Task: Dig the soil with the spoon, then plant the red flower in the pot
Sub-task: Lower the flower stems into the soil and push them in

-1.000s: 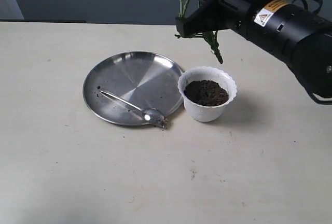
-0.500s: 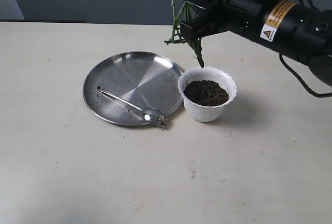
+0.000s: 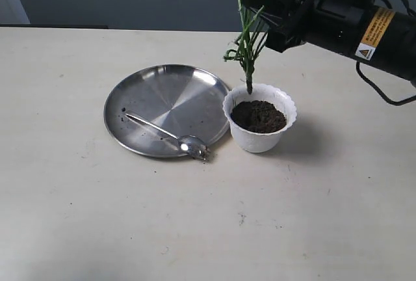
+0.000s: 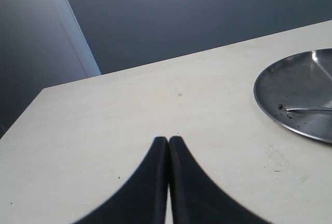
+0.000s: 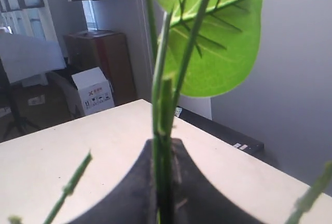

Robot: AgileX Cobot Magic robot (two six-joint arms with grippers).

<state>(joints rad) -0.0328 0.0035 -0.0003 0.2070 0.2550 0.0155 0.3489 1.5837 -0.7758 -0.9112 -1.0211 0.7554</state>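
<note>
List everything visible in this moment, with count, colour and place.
table: one, cream, under everything
steel plate: one, silver, on the table beside the pot
spoon: one, silver, lying on the plate, bowl at its near rim
pot: one, white, scalloped rim, on the table
soil: one mound, dark brown, inside the pot
red flower: one, only green stems and leaf in view, upright over the pot's far rim
cardboard box: one, white, in the room beyond the table
left pincer: black, shut, empty, above the table
right pincer: black, shut on the flower stems
</note>
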